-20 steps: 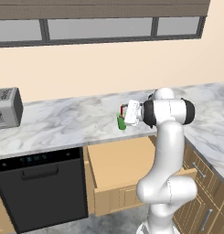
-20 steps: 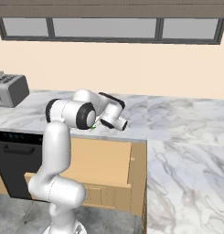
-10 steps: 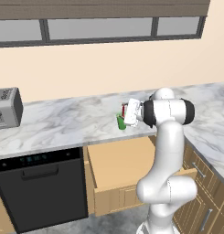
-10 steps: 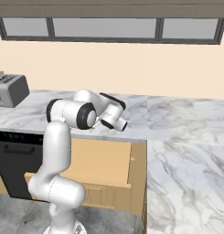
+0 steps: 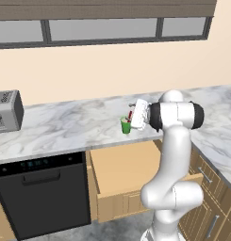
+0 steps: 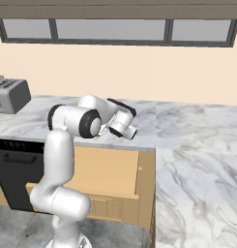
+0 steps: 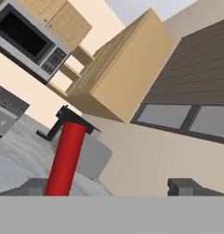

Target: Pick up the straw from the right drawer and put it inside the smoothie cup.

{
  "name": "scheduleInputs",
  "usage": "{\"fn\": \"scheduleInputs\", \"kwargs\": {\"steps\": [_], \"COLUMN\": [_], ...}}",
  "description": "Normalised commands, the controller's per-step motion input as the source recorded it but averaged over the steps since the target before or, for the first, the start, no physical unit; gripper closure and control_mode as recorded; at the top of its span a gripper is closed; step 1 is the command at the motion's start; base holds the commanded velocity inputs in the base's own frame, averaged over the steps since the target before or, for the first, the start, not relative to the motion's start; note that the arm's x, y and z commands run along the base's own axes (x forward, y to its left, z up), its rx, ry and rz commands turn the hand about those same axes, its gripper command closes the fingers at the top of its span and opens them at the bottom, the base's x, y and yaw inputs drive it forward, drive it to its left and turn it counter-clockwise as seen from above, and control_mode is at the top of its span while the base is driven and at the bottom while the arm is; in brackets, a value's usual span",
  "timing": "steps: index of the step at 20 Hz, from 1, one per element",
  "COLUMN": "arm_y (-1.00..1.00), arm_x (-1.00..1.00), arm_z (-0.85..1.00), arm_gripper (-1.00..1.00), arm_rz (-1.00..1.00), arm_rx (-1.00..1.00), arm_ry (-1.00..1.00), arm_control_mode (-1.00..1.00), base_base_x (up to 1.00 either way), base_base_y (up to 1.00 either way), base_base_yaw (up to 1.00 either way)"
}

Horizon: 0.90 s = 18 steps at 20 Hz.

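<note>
Straw: only a short red bit shows above the cup in the left base view, rest covered by the hand; can't tell how deep it sits. In the hand view its lower end is cut off by the bottom edge. Right base view: cup is just a green sliver behind the arm, straw too small to make out. Gripper: only the fingertips peek up at the bottom edge. Toaster clipped by the left edge. Drawer: right part hidden behind the arm.
</note>
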Motion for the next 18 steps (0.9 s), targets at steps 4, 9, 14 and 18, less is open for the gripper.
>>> {"fn": "scheduleInputs", "kwargs": {"steps": [4, 9, 14, 18], "arm_y": [-0.22, -0.02, 0.02, 0.1], "arm_x": [0.0, 0.0, 0.04, 0.31], "arm_z": [0.38, 0.29, 0.01, 0.0], "arm_gripper": [-1.0, -1.0, -1.0, -1.0], "arm_rz": [-0.01, -0.01, -0.04, -0.04], "arm_rx": [0.0, -0.03, -0.12, -0.13], "arm_ry": [0.01, 0.0, 0.0, 0.0], "arm_control_mode": [-1.0, -1.0, -1.0, -1.0], "base_base_x": [0.0, 0.0, 0.0, 0.0], "base_base_y": [0.0, 0.0, 0.0, 0.0], "base_base_yaw": [0.0, 0.0, 0.0, 0.0]}}
